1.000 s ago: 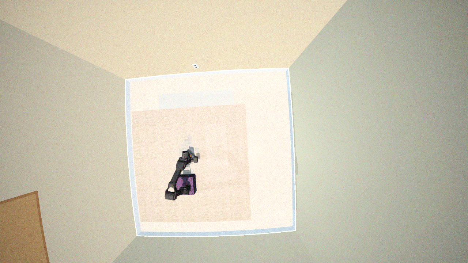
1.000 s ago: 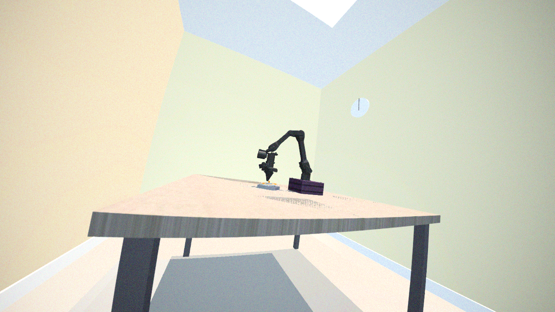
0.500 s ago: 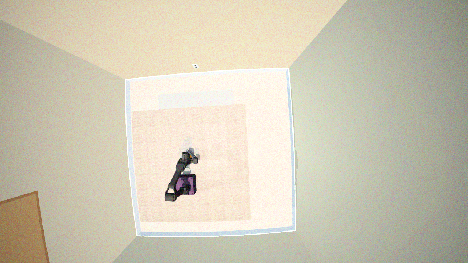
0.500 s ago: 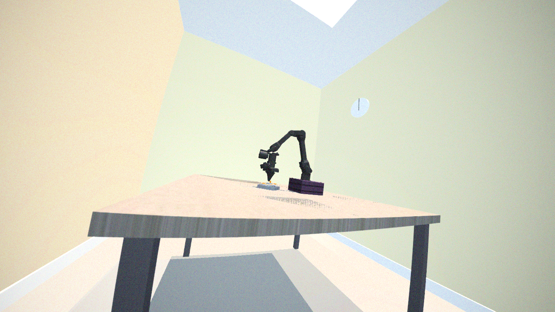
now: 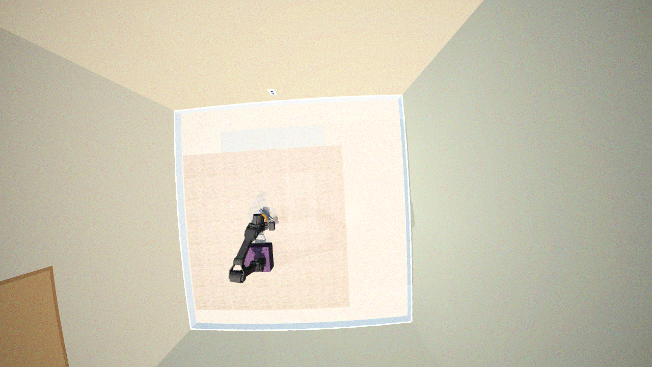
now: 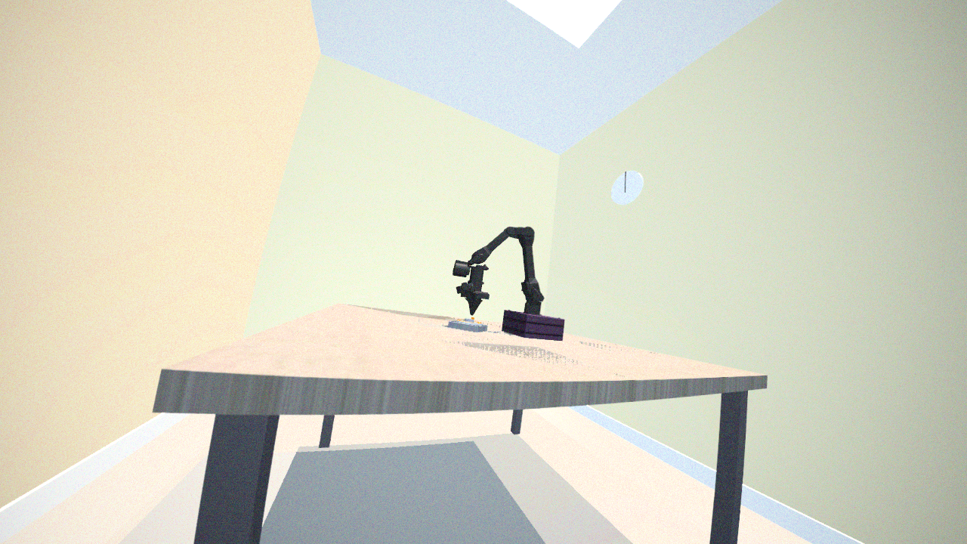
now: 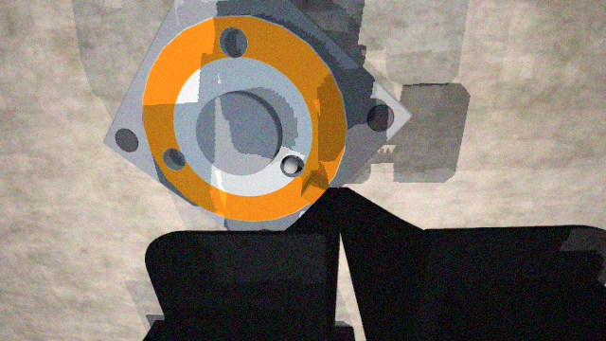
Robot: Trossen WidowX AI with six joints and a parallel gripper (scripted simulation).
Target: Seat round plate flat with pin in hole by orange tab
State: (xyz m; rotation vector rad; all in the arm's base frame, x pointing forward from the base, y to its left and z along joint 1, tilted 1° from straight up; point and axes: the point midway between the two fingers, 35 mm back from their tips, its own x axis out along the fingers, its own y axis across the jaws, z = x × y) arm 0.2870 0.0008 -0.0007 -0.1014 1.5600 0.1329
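Your pincer (image 7: 339, 199) is clamped fully shut with nothing in it, tip sitting right at the edge of the orange plate (image 7: 246, 199) by its tab (image 7: 316, 177). The plate's on the post (image 7: 239, 133), over the grey base (image 7: 379, 101) on the desk (image 7: 521, 95), and the pin (image 7: 292, 165) looks to be poking through a hole. I'd just lift straight up, slowly, no sideways drag, so you don't nudge the plate off.

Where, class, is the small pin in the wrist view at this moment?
The pin shows as a pale dot inside a hole at the lower right of the round plate, beside the orange tab, just above the shut gripper.
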